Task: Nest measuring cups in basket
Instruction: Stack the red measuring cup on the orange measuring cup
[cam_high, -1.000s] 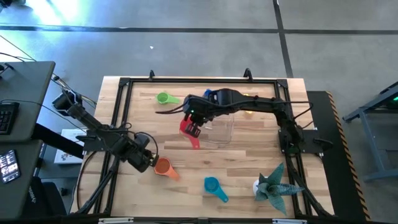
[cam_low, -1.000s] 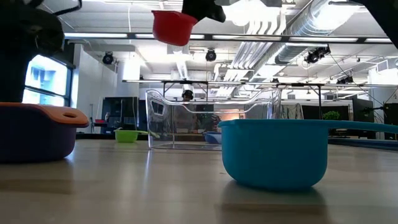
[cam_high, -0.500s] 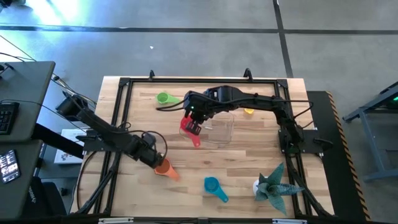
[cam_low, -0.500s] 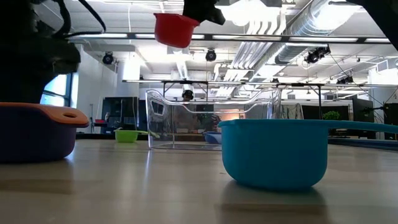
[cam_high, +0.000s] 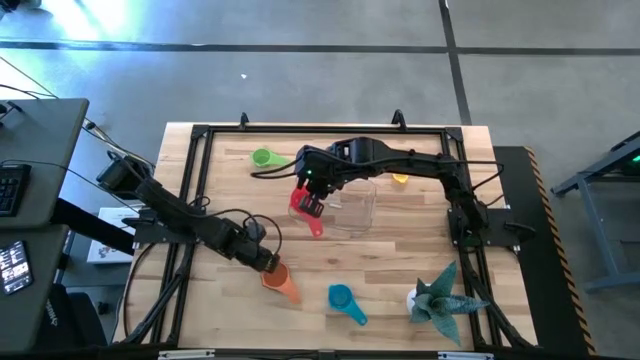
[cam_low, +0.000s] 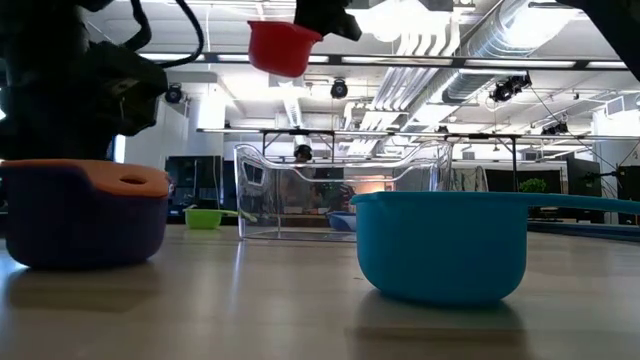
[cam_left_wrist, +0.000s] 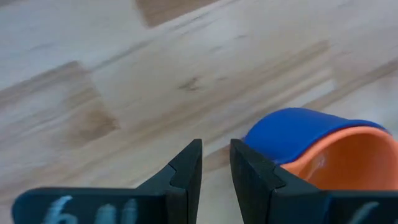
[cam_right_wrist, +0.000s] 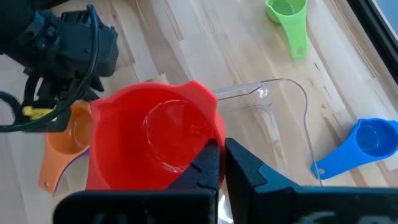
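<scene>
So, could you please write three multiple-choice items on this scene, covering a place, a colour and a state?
1. Where is the green cup?
A. in the basket
B. on the table, far-left of the basket
C. in the left pincer

2. What colour is the cup in the right pincer?
A. red
B. teal
C. yellow

3. The red cup is:
A. lying in the basket
B. standing on the table
C. held up in the air

Answers: 1 B, the high view shows it on bare wood; 2 A, the right wrist view shows it; 3 C, the low view shows it well above the table.
</scene>
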